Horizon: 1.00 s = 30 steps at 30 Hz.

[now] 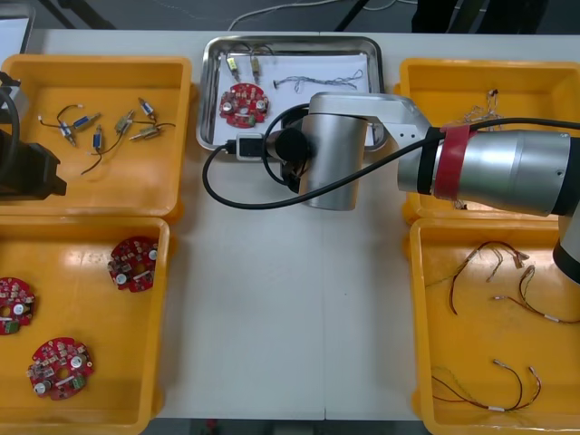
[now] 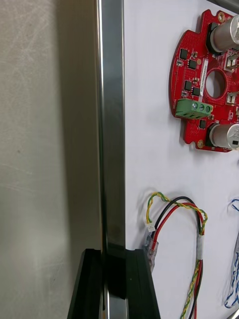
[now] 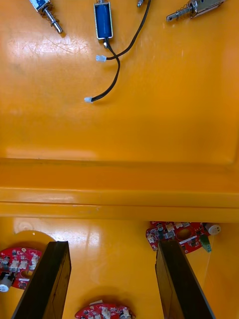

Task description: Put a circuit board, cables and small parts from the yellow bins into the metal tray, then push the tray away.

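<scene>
The metal tray (image 1: 210,91) lies between the bins at the table's far side. It holds a round red circuit board (image 1: 245,102), small metal parts (image 1: 245,63), a twisted blue and white cable (image 1: 317,83) and a red and yellow cable (image 2: 179,219). My right gripper (image 2: 113,251) is shut on the tray's near rim (image 2: 112,124), one finger outside and one inside. In the front view the right gripper (image 1: 249,145) sits at that rim's middle part. My left gripper (image 3: 112,244) is open over the wall between the two left bins, holding nothing.
The far left yellow bin (image 1: 172,136) holds several small metal parts with black leads, and the near left bin (image 1: 154,317) three red circuit boards. The right bins (image 1: 426,299) hold thin cables. My right arm (image 1: 489,168) crosses the far right bin. Bare table (image 1: 290,317) lies between the bins.
</scene>
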{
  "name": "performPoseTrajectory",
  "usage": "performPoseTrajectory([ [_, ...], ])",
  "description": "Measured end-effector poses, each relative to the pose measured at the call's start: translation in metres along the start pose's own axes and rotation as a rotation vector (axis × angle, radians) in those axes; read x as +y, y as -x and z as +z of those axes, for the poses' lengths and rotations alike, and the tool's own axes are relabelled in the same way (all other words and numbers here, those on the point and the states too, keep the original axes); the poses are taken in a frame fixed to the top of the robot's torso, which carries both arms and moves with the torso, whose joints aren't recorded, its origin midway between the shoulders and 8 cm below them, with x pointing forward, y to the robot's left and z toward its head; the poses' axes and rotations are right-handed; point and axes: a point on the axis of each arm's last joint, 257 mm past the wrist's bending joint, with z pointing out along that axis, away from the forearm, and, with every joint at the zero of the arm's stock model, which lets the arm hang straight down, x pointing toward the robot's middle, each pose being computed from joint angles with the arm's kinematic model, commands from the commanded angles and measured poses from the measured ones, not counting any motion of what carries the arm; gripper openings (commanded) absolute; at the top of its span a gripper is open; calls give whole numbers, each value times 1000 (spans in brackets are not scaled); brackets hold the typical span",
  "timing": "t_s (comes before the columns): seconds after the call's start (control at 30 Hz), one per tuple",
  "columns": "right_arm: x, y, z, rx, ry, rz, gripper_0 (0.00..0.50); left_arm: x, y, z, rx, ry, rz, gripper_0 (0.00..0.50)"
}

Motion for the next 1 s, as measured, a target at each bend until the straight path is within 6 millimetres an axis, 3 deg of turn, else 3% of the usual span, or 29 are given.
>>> performPoseTrajectory([
  [0.13, -1, 1, 1, -3, -2, 1, 0, 0, 0, 0, 0, 0, 0, 500],
  [0.2, -1, 0, 1, -3, -2, 2, 24, 0, 0, 0, 0, 0, 0, 500],
  [0.23, -1, 1, 1, -4, -2, 2, 173, 0, 0, 0, 0, 0, 0, 500],
  [0.27, -2, 2, 1, -8, -3, 2, 220, 0, 0, 0, 0, 0, 0, 500],
  [0.33, -2, 5, 1, -22, -4, 2, 398, 0, 0, 0, 0, 0, 0, 500],
  [0.4, -3, 7, 1, -29, -5, 2, 500, 0, 0, 0, 0, 0, 0, 500],
  [0.73, -4, 12, -2, -39, -8, -5, 500, 0, 0, 0, 0, 0, 0, 500],
  [1.0, 5, 22, -25, -7, 11, -34, 500, 0, 0, 0, 0, 0, 0, 500],
])
